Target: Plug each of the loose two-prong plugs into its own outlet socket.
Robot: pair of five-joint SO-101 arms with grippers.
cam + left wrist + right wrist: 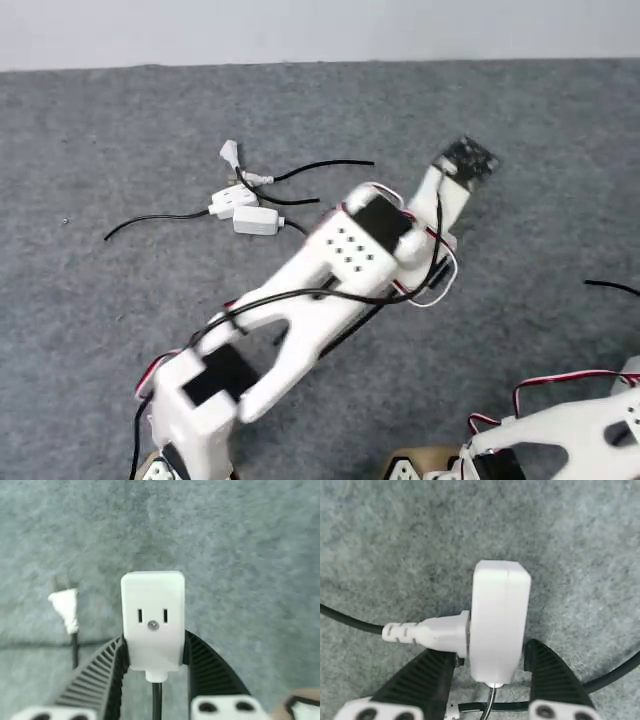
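Bright, even, diffuse light from above, grey table evenly lit to its far edge, faint soft shadows under the white arm and behind the outlet socket, white plastic pale, nearly washed out

Grey carpeted worktop stretches beneath and all around the left hand, a pale wall well beyond it

The high camera looks steeply down over the grey carpet from behind the arms' bases, well back, while the left wrist camera faces an outlet socket head-on from very near and the right a plugged socket edge-on, seemingly sharing little but carpet.
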